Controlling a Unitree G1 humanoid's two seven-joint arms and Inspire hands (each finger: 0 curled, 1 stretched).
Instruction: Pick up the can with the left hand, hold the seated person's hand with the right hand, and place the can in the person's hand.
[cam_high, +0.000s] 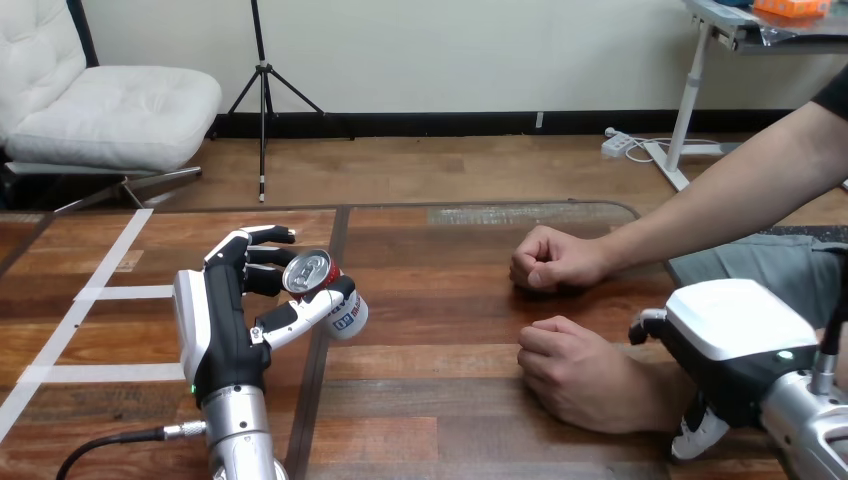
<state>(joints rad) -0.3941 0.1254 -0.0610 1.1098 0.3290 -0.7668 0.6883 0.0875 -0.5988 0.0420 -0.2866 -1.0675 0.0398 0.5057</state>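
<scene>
**Asker:** Where is the can (325, 290), and what has it?

**Me:** It is in my left robot hand (225, 325), at the left of the surface (450, 400). My fingers are curled round its far side and my thumb crosses its near side. It tilts, top toward me.

**Asker:** How will it handle?

**Me:** I judge it light, thin-walled and smooth. It could dent if squeezed and might slip, so a hold round the middle suits it.

**Asker:** And your arms?

**Me:** My left forearm (240, 430) rises from the bottom edge, with the palm turned inward. My right robot hand (735, 350) sits over the person's wrist (650, 385), thumb on the far side and fingers on the near side, mostly open round it as far as I can judge. The person's nearer hand (580, 375) lies knuckles-up, well apart from the can.
</scene>
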